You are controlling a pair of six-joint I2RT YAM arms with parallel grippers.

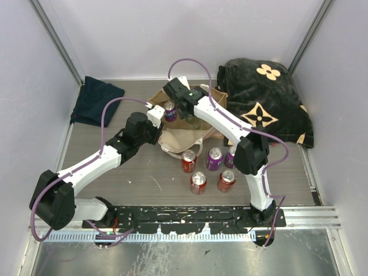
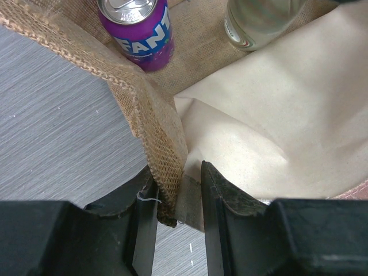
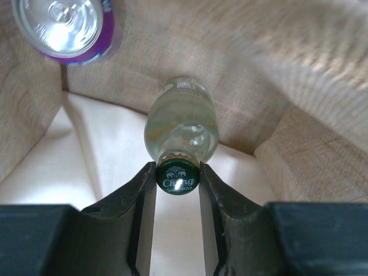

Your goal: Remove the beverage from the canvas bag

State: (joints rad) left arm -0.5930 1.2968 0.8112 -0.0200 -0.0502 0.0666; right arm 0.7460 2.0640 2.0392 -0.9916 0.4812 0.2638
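The canvas bag stands open at the table's middle back. Inside it are a purple Fanta can and a clear glass bottle with a green cap. My left gripper is part open, with the bag's woven near rim between its jaws; the can and the bottle's base lie beyond. My right gripper reaches down into the bag, with its jaws closed on the bottle's cap. The purple can is at the upper left in that view.
Several red and purple cans stand on the table in front of the bag, such as a red one and a purple one. A black blanket with tan flowers lies at the back right. A navy folded cloth lies at the back left.
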